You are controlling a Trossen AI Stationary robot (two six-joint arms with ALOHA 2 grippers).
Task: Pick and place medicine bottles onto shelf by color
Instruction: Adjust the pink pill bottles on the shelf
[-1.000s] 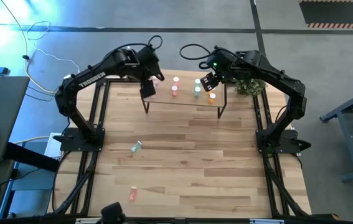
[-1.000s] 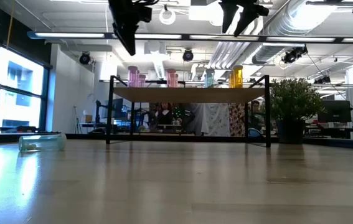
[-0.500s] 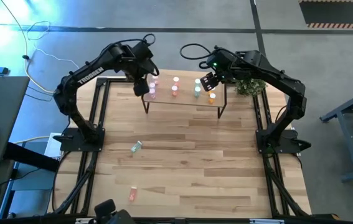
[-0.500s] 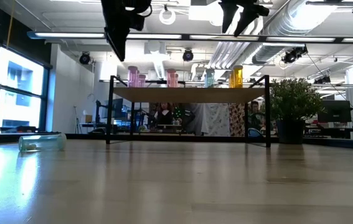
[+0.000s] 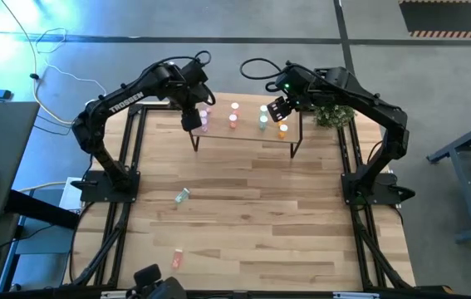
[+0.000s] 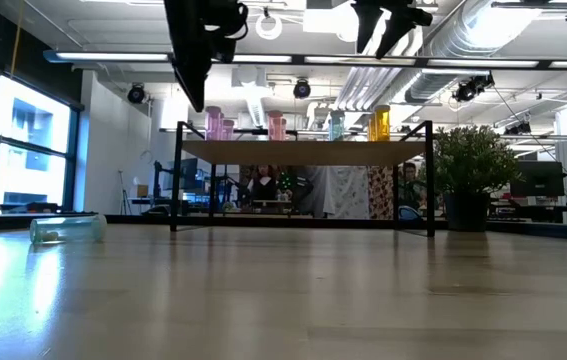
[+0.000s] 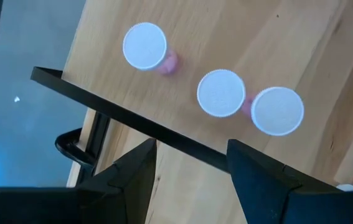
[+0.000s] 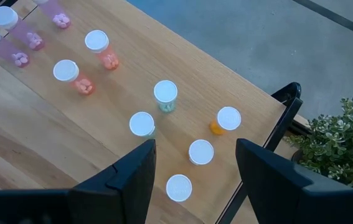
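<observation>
A: Looking from the high view, the left gripper (image 5: 190, 121) is seen above the shelf (image 5: 247, 133) at its pink end and the right gripper (image 5: 279, 109) above the orange end, both empty. Two medicine bottles are left on the counter (image 5: 252, 216): a green bottle (image 5: 183, 195) and a pink bottle (image 5: 177, 259).

B: From the low view, the green bottle (image 6: 67, 229) is seen lying on its side.

A: In the left wrist view, wide-spread fingers (image 7: 132, 171) are shown over three pink bottles (image 7: 221, 93).

B: In the right wrist view the fingers (image 8: 140, 167) are likewise wide apart. A placement seems finished; next, more work with the left gripper at the shelf's pink end is likely called for.
</observation>
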